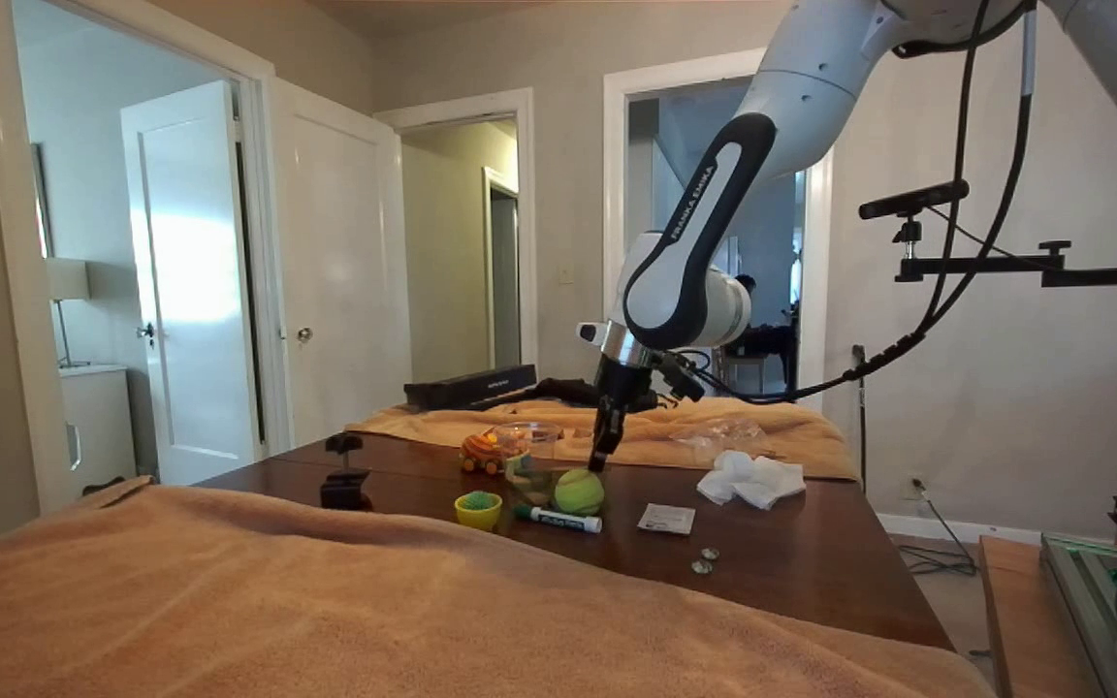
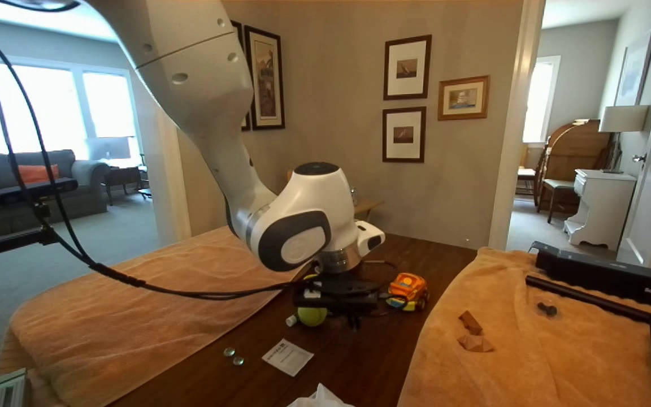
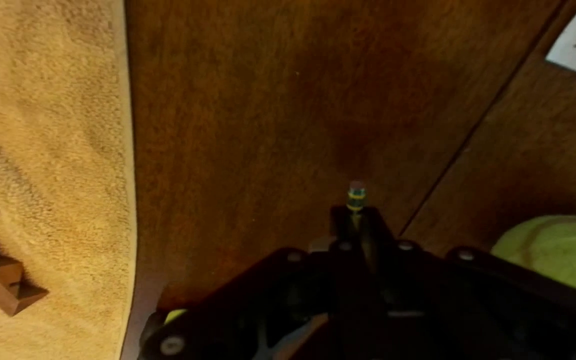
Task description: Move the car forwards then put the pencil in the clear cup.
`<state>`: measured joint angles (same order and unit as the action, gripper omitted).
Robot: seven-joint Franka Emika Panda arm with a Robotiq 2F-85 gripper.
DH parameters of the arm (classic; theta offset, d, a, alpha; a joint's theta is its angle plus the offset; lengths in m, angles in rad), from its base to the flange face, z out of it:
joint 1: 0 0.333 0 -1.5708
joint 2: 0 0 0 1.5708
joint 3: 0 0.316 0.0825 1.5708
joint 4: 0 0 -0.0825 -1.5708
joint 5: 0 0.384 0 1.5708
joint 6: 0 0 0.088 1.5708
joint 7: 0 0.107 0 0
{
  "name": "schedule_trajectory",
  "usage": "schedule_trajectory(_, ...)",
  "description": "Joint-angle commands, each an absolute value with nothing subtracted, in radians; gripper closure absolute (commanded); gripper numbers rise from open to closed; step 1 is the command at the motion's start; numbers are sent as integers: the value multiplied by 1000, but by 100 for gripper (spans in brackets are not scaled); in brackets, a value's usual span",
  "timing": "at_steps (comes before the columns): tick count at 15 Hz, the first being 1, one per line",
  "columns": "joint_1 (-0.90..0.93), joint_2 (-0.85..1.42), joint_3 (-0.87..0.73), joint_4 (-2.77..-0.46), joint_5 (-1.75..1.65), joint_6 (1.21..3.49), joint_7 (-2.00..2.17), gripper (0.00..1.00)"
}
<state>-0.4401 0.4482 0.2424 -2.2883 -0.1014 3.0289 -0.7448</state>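
Observation:
My gripper (image 1: pixel 598 460) points down over the dark table, its fingers shut on a pencil. In the wrist view, the pencil's pink eraser and green-yellow band (image 3: pixel 356 197) stick out past the fingertips (image 3: pixel 356 215); its shaft runs back between the fingers and is mostly dark. The gripper also shows in an exterior view (image 2: pixel 355 323). The orange toy car (image 1: pixel 483 453) stands on the table beyond the gripper; it also shows in an exterior view (image 2: pixel 408 291). A clear plastic cup (image 1: pixel 544 438) appears behind the car, partly hard to make out; the arm may hide it elsewhere.
A tennis ball (image 1: pixel 579 492) and a marker (image 1: pixel 563 521) lie close to the gripper. A yellow cup (image 1: pixel 478 517) holds a green ball. A paper packet (image 2: pixel 287 357), glass beads (image 2: pixel 234 356), and white tissue (image 1: pixel 752 480) lie nearby. Orange towels (image 2: pixel 489 367) border the table.

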Motion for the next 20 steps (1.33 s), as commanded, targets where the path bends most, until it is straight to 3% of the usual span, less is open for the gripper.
schedule_trajectory(1, -436, 312, 227, -2393, -99, 3010, -740, 98)
schedule_trajectory(18, -411, -256, 190, -2738, -102, 2986, -777, 98)
schedule_trajectory(19, -307, -272, 78, -2743, -196, 2969, -714, 98)
schedule_trajectory(20, -301, -291, 76, -2745, -230, 2947, -706, 98)
